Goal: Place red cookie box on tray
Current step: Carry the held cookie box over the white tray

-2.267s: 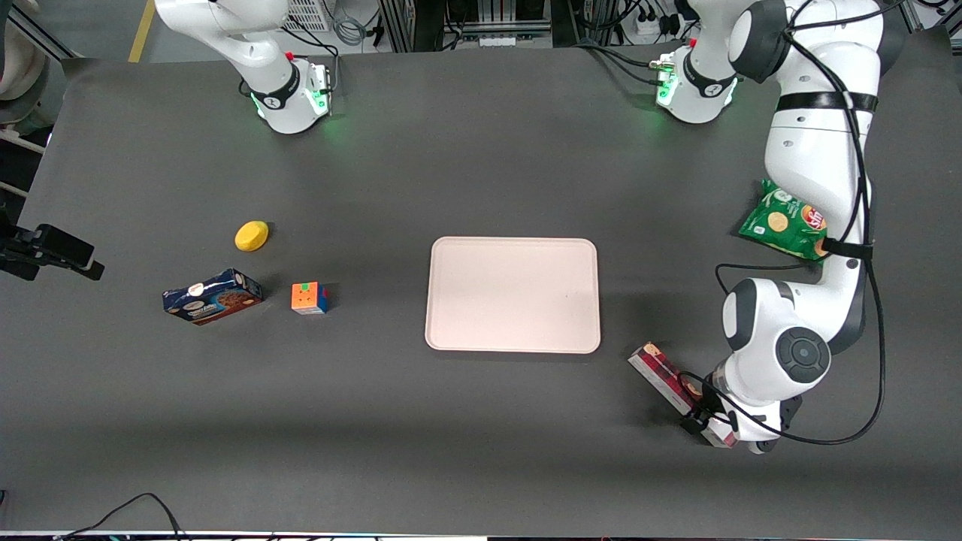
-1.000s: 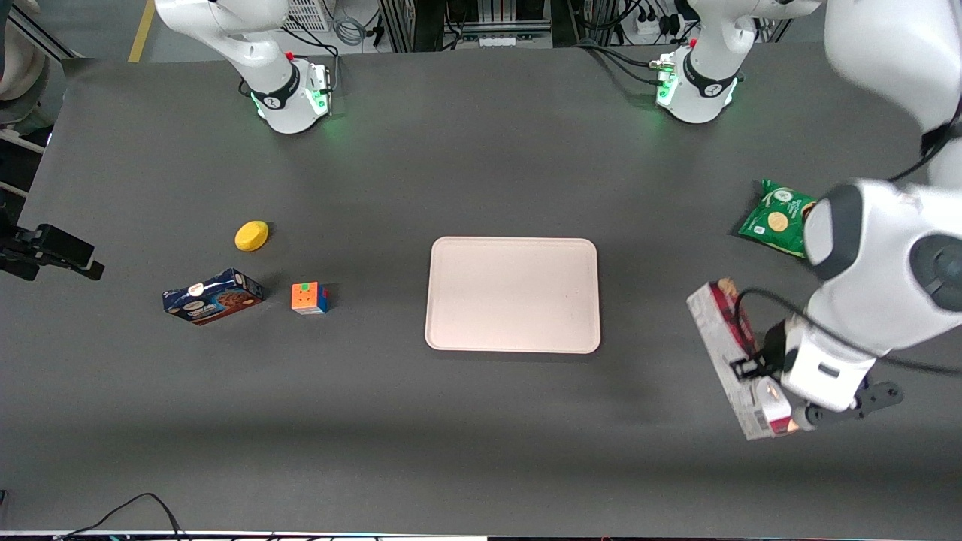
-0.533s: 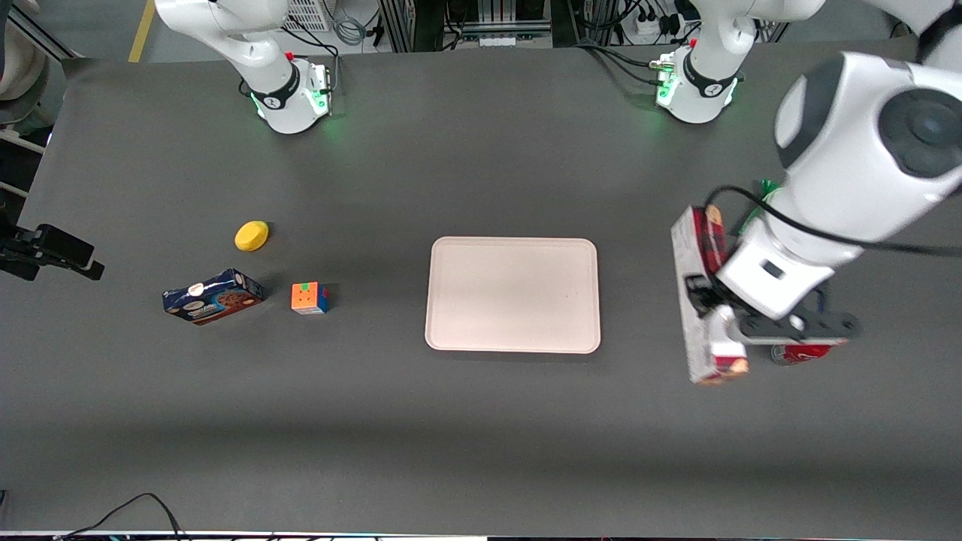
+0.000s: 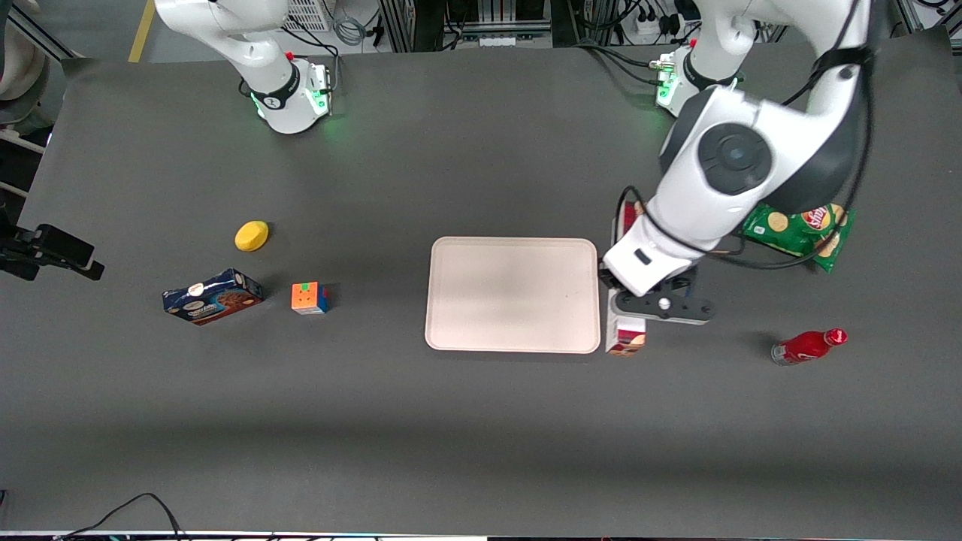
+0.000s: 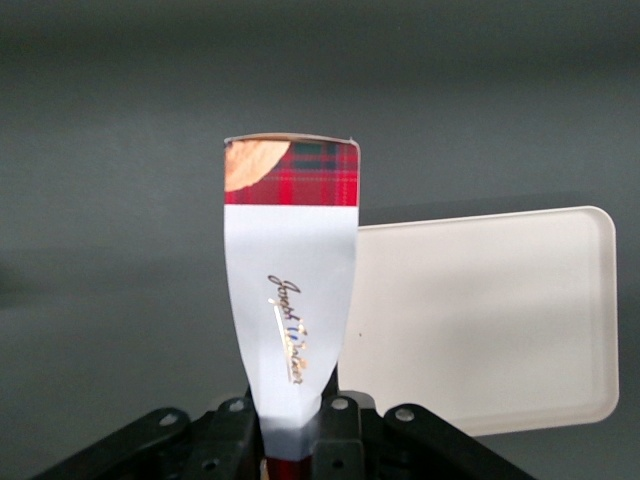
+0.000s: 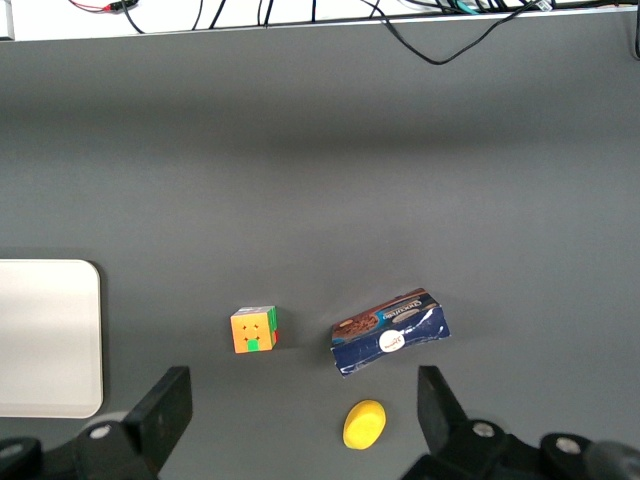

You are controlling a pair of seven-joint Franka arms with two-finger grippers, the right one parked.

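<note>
The red cookie box [image 4: 625, 334] is being gripped tight by the gripper [image 4: 610, 289] jaws, just beside the tray [image 4: 512, 294] edge. Dark worktop [image 4: 481, 421] is lying open all round.

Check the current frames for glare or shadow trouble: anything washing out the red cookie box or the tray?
Left wrist view: the red cookie box, held in the gripper, has its white panel lit bright, script still readable. Front view: a soft grey shadow crosses the tray; its rim stays distinct; the arm covers most of the box. Right wrist view: lighting even, no glare.
</note>
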